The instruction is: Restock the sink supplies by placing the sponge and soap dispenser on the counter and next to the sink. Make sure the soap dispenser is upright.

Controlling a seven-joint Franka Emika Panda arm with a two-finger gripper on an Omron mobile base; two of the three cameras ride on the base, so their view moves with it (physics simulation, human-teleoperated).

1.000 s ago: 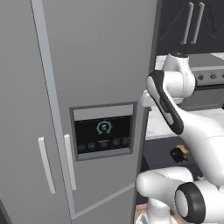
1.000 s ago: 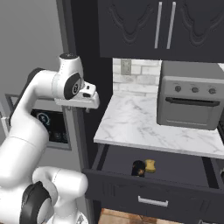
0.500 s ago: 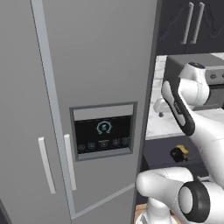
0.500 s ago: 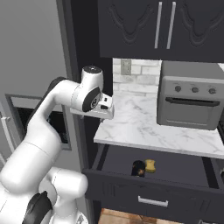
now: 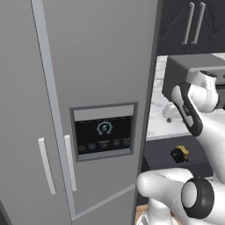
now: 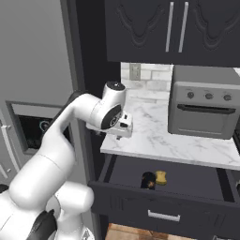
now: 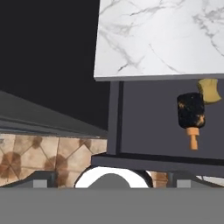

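Gripper (image 6: pixel 123 132) wide open and empty, poised above the left side of the open drawer. Soap dispenser (image 7: pixel 191 114) lying on its side in the open drawer (image 6: pixel 197 180) below, sponge (image 7: pixel 208 90) touching its base end.

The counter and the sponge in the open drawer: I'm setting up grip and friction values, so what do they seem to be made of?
The counter looks like polished marble or a marble-look slab: white with thin grey veins and a crisp square edge. The sponge looks like soft matte foam, going by its dull yellow, rounded block shape, though it is too small to show pores. It lies beside the soap dispenser in the drawer.
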